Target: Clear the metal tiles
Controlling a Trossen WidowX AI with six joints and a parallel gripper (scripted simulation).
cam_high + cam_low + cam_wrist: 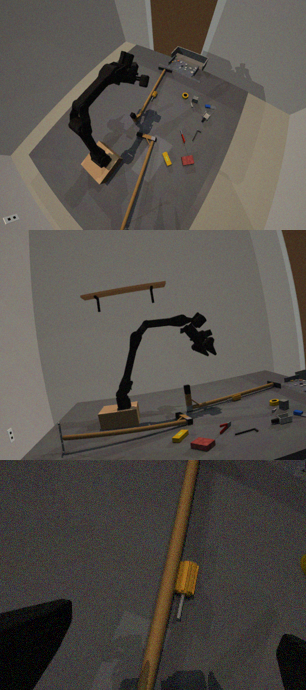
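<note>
While small white and orange metal tiles (186,64) (295,385) lie scattered in the catch box at the far end, the long wooden-handled scraper with a dark flat blade (154,87) (256,389) (172,560) rests on the grey counter (99,109) (154,402) (75,535); a yellow-handled screwdriver (154,94) (236,397) (187,579) lies beside its shaft; above, the black claw (148,80) (211,355) (175,632) hangs with fingers apart, empty.
</note>
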